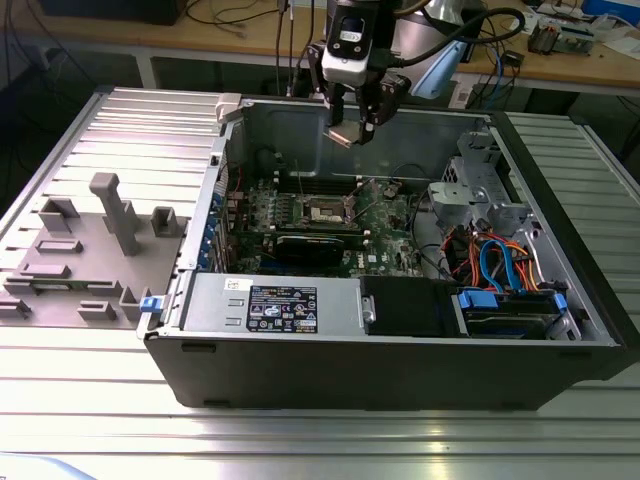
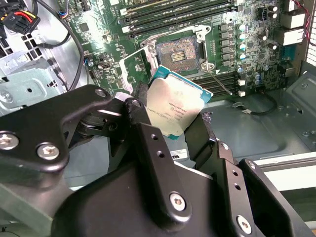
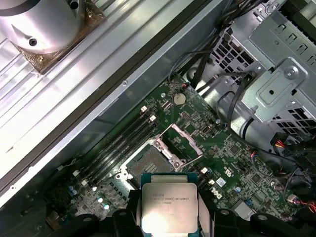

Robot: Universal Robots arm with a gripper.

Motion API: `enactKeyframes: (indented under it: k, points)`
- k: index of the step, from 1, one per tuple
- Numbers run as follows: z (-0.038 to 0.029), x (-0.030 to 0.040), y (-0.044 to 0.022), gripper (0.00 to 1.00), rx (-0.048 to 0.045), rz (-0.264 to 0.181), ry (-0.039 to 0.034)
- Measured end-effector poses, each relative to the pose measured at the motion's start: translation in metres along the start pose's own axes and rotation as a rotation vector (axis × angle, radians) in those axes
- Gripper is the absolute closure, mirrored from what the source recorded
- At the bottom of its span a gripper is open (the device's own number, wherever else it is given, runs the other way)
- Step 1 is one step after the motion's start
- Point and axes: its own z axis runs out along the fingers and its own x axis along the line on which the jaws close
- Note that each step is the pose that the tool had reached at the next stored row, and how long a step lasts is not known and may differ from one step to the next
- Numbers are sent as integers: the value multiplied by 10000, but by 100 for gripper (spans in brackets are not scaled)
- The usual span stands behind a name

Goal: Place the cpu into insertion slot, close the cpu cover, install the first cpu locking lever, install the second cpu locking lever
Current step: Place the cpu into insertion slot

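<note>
An open desktop computer case (image 1: 400, 350) lies on its side on a ribbed metal table (image 1: 300, 440), and a robot arm's gripper (image 1: 355, 128) hangs above the middle of it. Directly beneath the gripper is the green motherboard (image 1: 390, 225). On it sits the insertion slot (image 2: 180, 49), a square socket whose contact field is bare. Beside the slot the cpu cover (image 3: 183, 144) (a thin silvery frame) is tilted up, open. The gripper's two black fingers (image 2: 140, 106) are clamped on the cpu (image 3: 168, 205), pinching the flat square chip by opposite edges. The chip's metal top faces both wrist cameras, and it is well above the slot, touching nothing else. By the look of it, the task is still in its first step. The chip is in hand but not seated, the cover is not closed, and both locking levers are yet to be latched.
</note>
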Motion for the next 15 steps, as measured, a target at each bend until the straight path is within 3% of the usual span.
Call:
enactKeyframes:
  k: [15]
  points:
    - [0,0,0,46,14,230,-27]
